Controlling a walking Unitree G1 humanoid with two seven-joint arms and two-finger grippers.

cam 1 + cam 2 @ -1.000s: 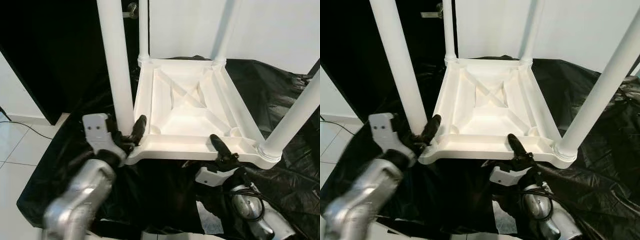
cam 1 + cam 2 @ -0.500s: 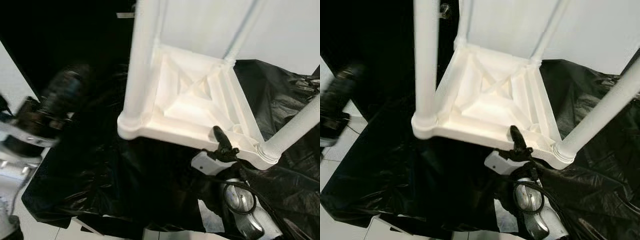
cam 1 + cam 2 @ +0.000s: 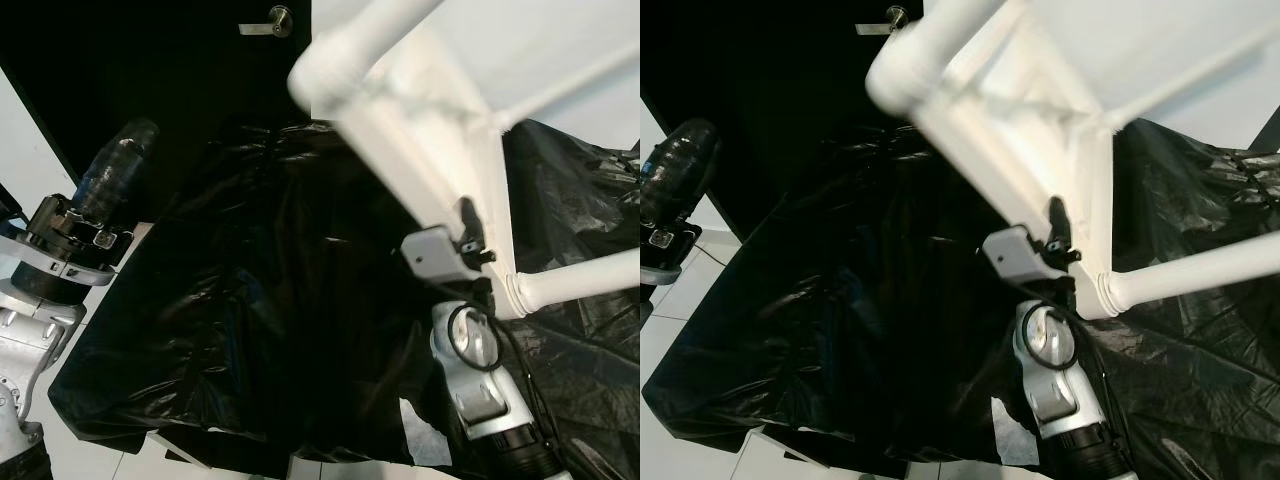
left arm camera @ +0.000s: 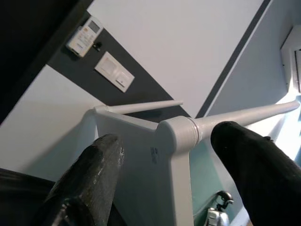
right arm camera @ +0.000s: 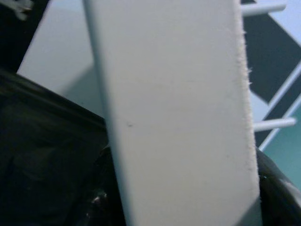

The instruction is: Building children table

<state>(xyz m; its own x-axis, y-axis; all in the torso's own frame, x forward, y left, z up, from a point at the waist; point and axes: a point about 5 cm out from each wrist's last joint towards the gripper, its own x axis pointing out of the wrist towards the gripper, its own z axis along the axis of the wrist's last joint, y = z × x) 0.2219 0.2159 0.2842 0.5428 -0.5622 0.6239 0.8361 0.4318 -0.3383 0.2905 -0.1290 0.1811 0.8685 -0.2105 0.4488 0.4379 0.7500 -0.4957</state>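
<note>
Right hand (image 3: 470, 235) is clamped on the edge of the white children's table (image 3: 430, 130), 1 black finger (image 3: 1057, 213) showing over the rim while the rest sits behind the panel. From that wrist's camera the flat white tabletop (image 5: 174, 117) sits right between the fingers, pressed close on both sides. Tipped steeply on its side, the table is lifted above the black plastic sheet (image 3: 250, 330) that is spread over a work table, with 1 rounded corner (image 3: 325, 75) high near the dark door and its handle (image 3: 281, 15). From the lower corner a white leg (image 3: 580, 285) sticks out sideways toward the robot's right, just beside the gripping hand.

Left hand (image 4: 171, 183) is well apart from the table, out at the left edge of the sheet, fingers spread wide and holding nothing. Between its 2 black fingers (image 4: 91, 174) its camera looks at a far table corner with a leg (image 4: 240, 115) running off it, plus a wall switch (image 4: 114, 71) and a remote control (image 4: 84, 35) mounted on the wall.
</note>
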